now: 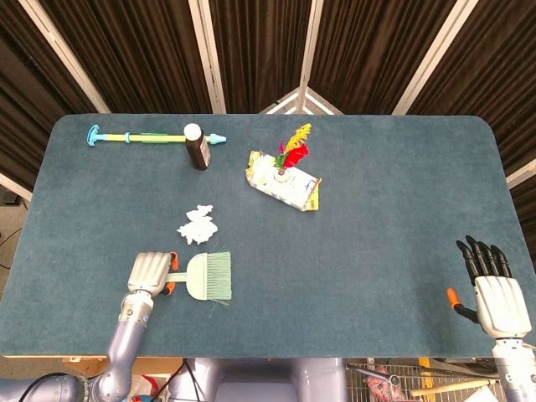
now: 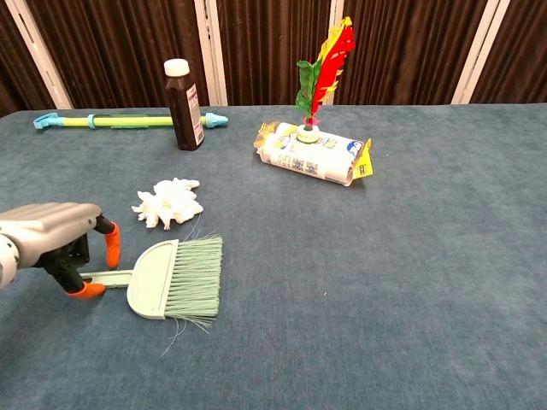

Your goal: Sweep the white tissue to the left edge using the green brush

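The green brush [image 1: 209, 276] [image 2: 175, 278] lies flat near the table's front left, bristles pointing right and handle pointing left. Just behind it sits the crumpled white tissue [image 1: 198, 224] [image 2: 168, 203]. My left hand [image 1: 151, 272] [image 2: 51, 235] is over the brush handle, its orange-tipped fingers [image 2: 111, 243] apart on either side of the handle and not closed on it. My right hand [image 1: 492, 289] hovers at the front right corner with fingers spread and nothing in it; it shows only in the head view.
A brown bottle [image 1: 197, 146] [image 2: 184, 104] stands at the back left beside a long green and yellow tube [image 1: 142, 136] [image 2: 120, 121]. A white packet [image 1: 283, 182] [image 2: 312, 155] with a red and yellow feather shuttlecock [image 2: 320, 68] on it lies mid-table.
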Controlling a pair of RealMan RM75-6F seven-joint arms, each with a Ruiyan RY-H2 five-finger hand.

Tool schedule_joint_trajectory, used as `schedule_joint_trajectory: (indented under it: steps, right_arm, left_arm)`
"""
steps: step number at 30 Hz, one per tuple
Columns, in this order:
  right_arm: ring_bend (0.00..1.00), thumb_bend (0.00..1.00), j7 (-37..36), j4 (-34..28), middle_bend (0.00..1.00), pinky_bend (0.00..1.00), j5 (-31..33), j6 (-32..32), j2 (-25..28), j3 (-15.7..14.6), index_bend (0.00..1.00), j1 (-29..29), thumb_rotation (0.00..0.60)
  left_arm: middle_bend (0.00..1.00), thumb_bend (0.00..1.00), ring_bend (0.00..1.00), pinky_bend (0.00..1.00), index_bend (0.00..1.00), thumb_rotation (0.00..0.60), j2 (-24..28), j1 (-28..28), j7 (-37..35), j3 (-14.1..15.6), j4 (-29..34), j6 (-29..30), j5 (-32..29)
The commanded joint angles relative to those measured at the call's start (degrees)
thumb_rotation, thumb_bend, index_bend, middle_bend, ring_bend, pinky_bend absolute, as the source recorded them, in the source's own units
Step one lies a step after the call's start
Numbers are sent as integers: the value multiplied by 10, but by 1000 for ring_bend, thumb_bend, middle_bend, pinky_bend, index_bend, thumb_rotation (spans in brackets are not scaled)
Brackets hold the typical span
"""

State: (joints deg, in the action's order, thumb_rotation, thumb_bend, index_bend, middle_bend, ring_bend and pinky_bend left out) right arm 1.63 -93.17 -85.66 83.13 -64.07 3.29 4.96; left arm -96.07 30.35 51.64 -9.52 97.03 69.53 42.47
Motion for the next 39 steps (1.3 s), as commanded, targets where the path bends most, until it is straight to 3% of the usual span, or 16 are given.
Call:
schedule_joint_trajectory:
  steps: [1, 6, 10, 18, 25, 32, 35, 39]
  right_arm:
    - [0, 376, -1, 1, 0, 0, 0, -1, 0, 0, 0, 1, 600]
    - [0, 376, -2, -1, 0, 0, -1, 0, 0, -1, 0, 0, 600]
    - [0, 376, -2, -1, 0, 0, 0, 0, 0, -1, 0, 0, 600]
    - [0, 376, -3, -3, 0, 0, 1, 0, 0, 0, 0, 0, 600]
    - [0, 376, -8, -4, 0, 0, 1, -2, 2, 0, 0, 1, 600]
    - [0, 376, -21, -5, 0, 0, 8, -9, 4, 2, 0, 2, 600]
    - [0, 375, -29, -5, 0, 0, 15, -13, 6, 4, 0, 3, 600]
    - [0, 376, -38, -6, 0, 0, 20, -16, 8, 6, 0, 4, 600]
  left_arm:
    - [1000, 421, 1000, 1000, 471, 600, -11, 5, -1, 4, -7, 3, -6]
    - [1000, 467, 1000, 1000, 508, 600, -17, 8, -3, 12, -12, 9, -11]
    - [1000, 589, 1000, 1000, 640, 600, -16, 7, -11, 16, -13, 13, -11]
    - [1000, 658, 1000, 1000, 720, 600, 12, 14, -38, 4, 17, 30, 42]
    - [1000, 667, 1000, 1000, 731, 600, 29, 64, -3, -54, 37, 28, 38]
    - [1000, 668, 1000, 1000, 732, 600, 8, 140, 54, -113, -10, -4, -35]
    - [1000, 668, 1000, 1000, 731, 600, -14, 173, 69, -126, -50, -22, -75]
    - [1000, 670, 1000, 1000, 731, 600, -36, 205, 94, -120, -103, -42, -107]
